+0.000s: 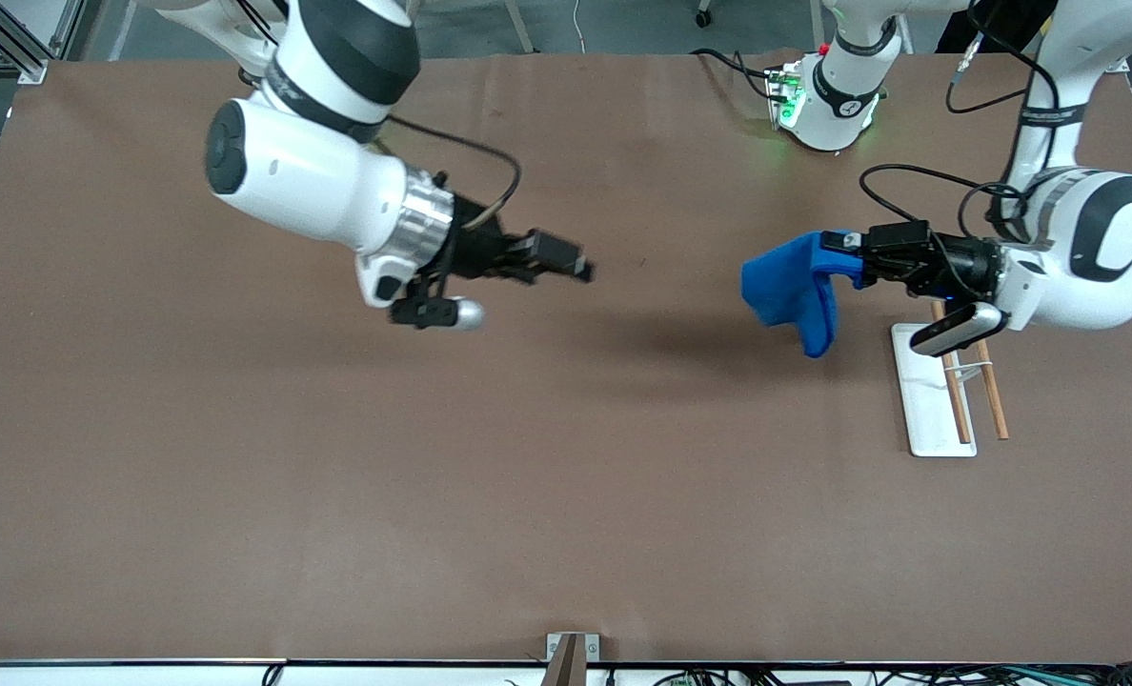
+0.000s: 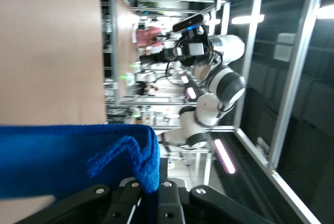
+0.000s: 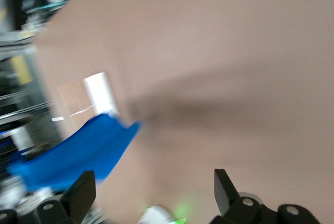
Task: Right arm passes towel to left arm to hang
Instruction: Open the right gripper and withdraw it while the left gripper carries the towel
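Blue microfibre, the towel (image 1: pixel 795 291), hangs from my left gripper (image 1: pixel 847 250), whose fingers are pressed together on one edge, up in the air over the table (image 1: pixel 242 476) beside the rack (image 1: pixel 933 400). My right gripper (image 1: pixel 580 267) is over the middle of the table, fingers spread, holding nothing and well apart from the cloth. For the hang, I'd carry the towel over the wooden bars, let the drape settle across them, then release. The loop corner I can't pick out, possibly folded under.
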